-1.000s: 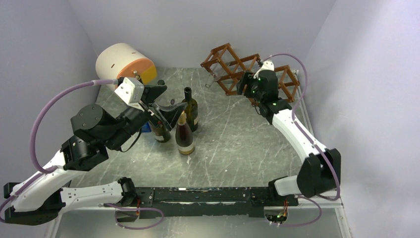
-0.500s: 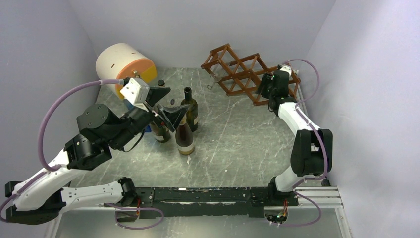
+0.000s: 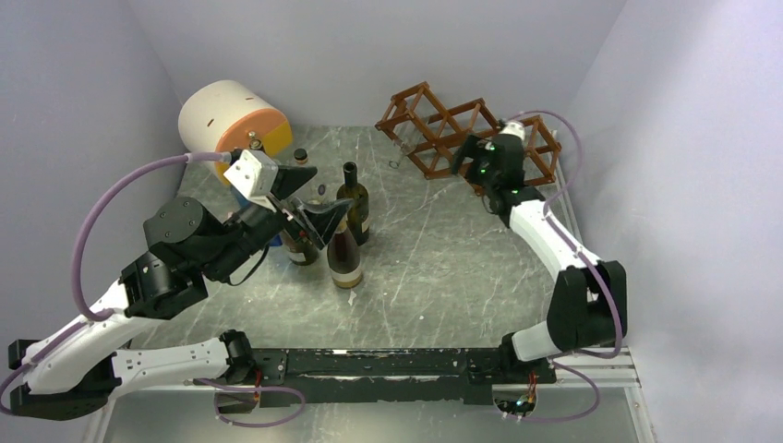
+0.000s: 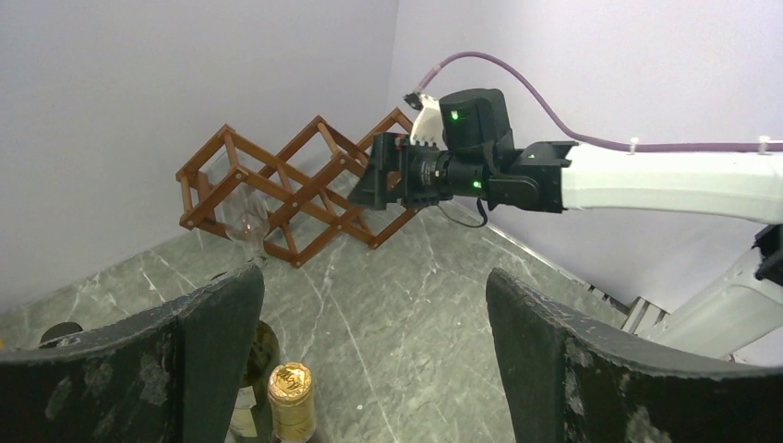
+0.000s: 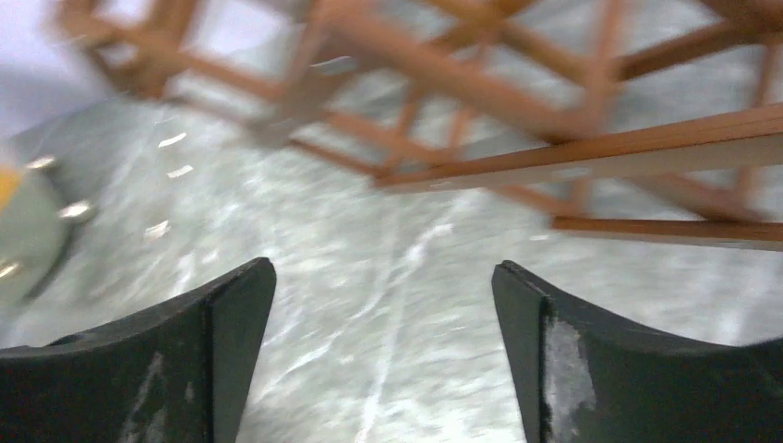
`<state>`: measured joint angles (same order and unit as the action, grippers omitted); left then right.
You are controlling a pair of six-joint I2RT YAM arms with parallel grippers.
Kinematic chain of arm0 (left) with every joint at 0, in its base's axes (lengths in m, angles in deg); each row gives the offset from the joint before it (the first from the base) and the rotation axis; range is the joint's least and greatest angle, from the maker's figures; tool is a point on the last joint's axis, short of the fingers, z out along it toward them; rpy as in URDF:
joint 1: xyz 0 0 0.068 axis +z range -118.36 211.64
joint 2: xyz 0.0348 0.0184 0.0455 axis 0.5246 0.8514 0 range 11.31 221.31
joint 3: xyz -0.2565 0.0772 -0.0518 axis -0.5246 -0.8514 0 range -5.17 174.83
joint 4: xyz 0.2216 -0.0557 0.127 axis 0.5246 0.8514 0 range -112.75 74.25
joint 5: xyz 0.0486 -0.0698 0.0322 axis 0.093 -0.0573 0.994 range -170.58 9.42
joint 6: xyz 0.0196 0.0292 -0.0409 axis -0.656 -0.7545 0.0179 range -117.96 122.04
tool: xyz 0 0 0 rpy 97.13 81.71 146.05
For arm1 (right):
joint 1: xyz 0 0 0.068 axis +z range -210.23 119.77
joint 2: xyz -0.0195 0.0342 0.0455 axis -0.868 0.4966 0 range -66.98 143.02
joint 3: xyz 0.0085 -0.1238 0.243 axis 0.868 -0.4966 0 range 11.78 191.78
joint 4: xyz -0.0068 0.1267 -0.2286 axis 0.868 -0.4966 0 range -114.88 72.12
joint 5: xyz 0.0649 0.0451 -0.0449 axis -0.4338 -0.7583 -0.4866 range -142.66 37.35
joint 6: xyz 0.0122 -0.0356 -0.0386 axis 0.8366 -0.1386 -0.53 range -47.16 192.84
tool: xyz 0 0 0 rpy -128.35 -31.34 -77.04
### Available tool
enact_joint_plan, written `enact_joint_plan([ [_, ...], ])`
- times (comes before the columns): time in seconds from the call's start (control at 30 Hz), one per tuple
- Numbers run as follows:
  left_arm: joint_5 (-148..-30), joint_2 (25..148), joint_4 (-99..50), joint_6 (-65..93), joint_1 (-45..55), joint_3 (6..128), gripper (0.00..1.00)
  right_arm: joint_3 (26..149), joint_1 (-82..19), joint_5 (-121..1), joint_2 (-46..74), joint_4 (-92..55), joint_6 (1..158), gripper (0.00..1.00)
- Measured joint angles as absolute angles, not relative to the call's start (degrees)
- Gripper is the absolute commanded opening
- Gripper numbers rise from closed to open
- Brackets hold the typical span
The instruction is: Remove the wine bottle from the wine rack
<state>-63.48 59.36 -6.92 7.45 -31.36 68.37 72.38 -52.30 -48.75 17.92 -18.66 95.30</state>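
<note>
The reddish-brown wine rack (image 3: 434, 125) stands at the back right, and the cubbies I can see hold nothing but a wine glass at the left end. Three wine bottles stand upright on the table at centre left: a dark green one (image 3: 354, 205), a gold-capped one (image 3: 344, 251) and a third (image 3: 297, 245) partly hidden under my left arm. My left gripper (image 3: 314, 205) hovers open just above them, with the gold cap (image 4: 291, 392) by its left finger. My right gripper (image 3: 465, 157) is open and empty close in front of the rack (image 5: 517, 92). It shows in the left wrist view too, as the right gripper (image 4: 371, 180) against the rack (image 4: 277, 185).
A white-and-orange cylinder (image 3: 231, 115) lies at the back left, with a small dark bottle (image 3: 300, 155) beside it. A wine glass (image 4: 247, 221) hangs at the rack's left end. Walls close in the table on the left, back and right.
My right gripper swung right along the rack's front, then came back towards its middle. The left arm shifted only slightly above the bottles.
</note>
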Motion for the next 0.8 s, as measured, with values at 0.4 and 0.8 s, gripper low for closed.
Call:
enact_joint_plan([
  [0.4,-64.3,59.3,-6.5,7.4,-31.4,68.2,0.93,74.5,-37.6,-48.1,29.0,-9.2,115.8,0.98],
  [0.8,-65.0,57.5,-6.1,7.4,-31.4,68.1,0.93,85.4,-34.2,-42.3,45.3,-2.2,125.8,0.71],
])
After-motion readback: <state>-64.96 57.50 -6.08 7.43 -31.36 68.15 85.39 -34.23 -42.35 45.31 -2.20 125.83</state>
